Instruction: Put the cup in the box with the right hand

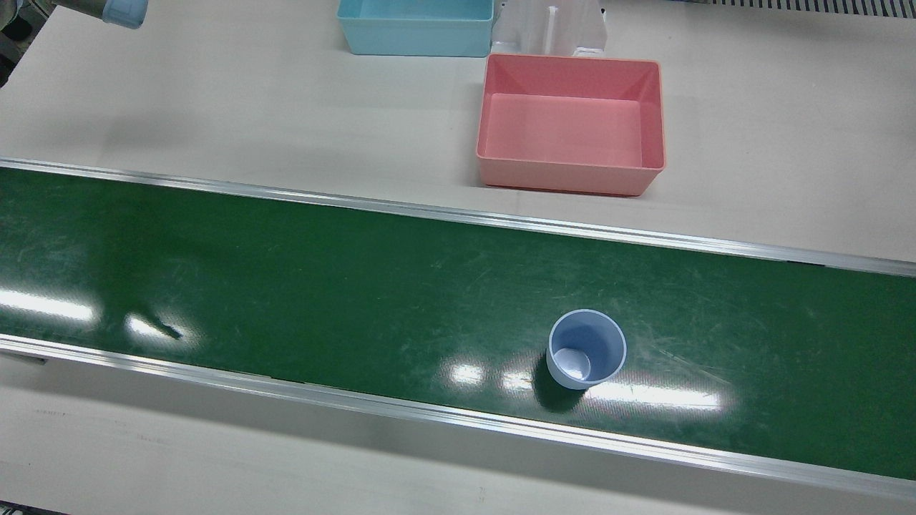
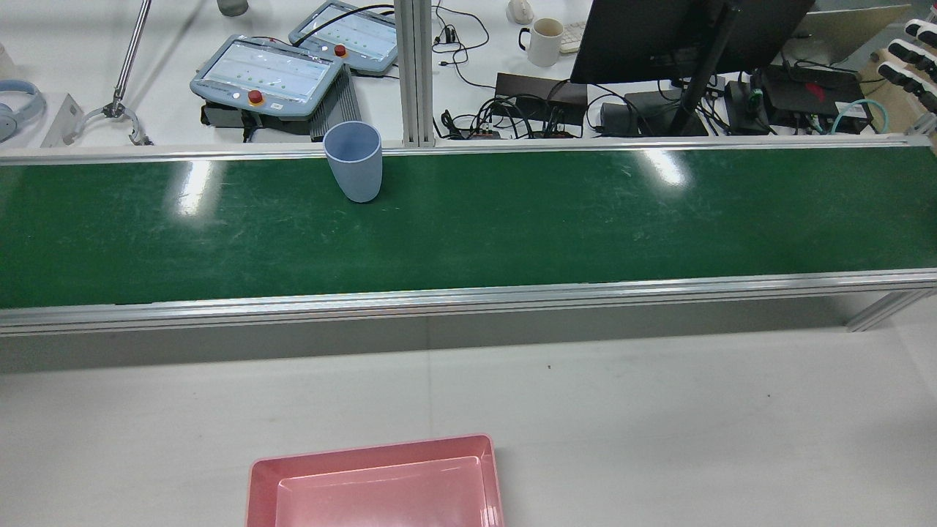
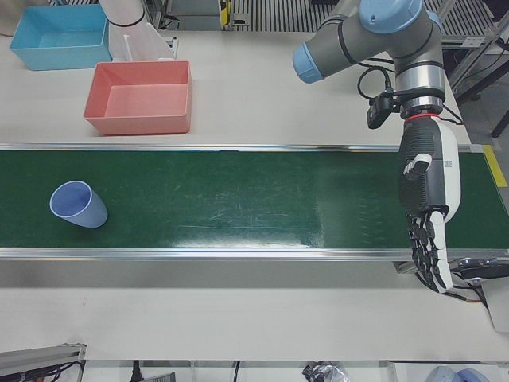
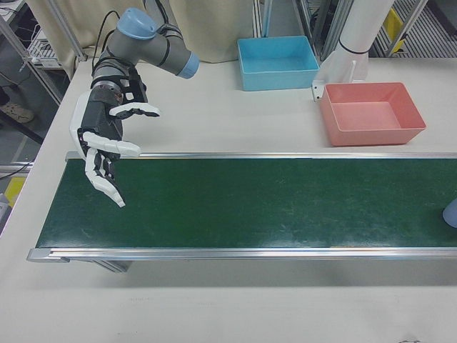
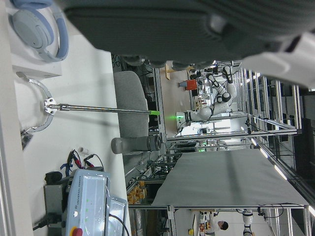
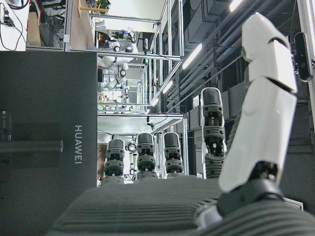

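A light blue cup (image 1: 587,349) stands upright and empty on the green belt (image 1: 286,286), near the belt's operator-side rail; it also shows in the rear view (image 2: 353,170) and in the left-front view (image 3: 78,205). The pink box (image 1: 569,182) sits empty on the white table on the robot's side of the belt. My right hand (image 4: 107,150) hovers open over the far end of the belt, a long way from the cup. My left hand (image 3: 429,207) hangs open over the opposite belt end, fingers pointing almost level. Neither hand holds anything.
A blue box (image 1: 415,44) stands beside a white pedestal (image 1: 551,25) behind the pink box. Beyond the belt lies a desk with teach pendants (image 2: 267,73), a monitor (image 2: 659,36), a mug (image 2: 545,40) and cables. Aluminium rails edge the belt.
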